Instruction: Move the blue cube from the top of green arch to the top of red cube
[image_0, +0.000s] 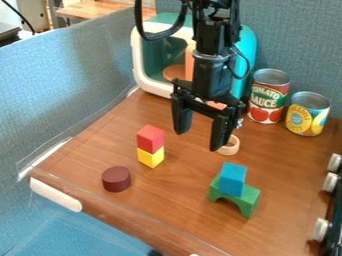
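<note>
The gripper hangs over the middle of the wooden surface, its two fingers spread apart with nothing between them. Below it and to the right, the blue cube rests on top of the green arch, apart from the gripper. Left of the gripper, the red cube sits on a yellow cube, forming a small stack.
A dark red cylinder stands near the front left edge. Behind the gripper are a wooden ring, a tomato can, a yellow-labelled can and a teal and white box. Stove knobs line the right edge.
</note>
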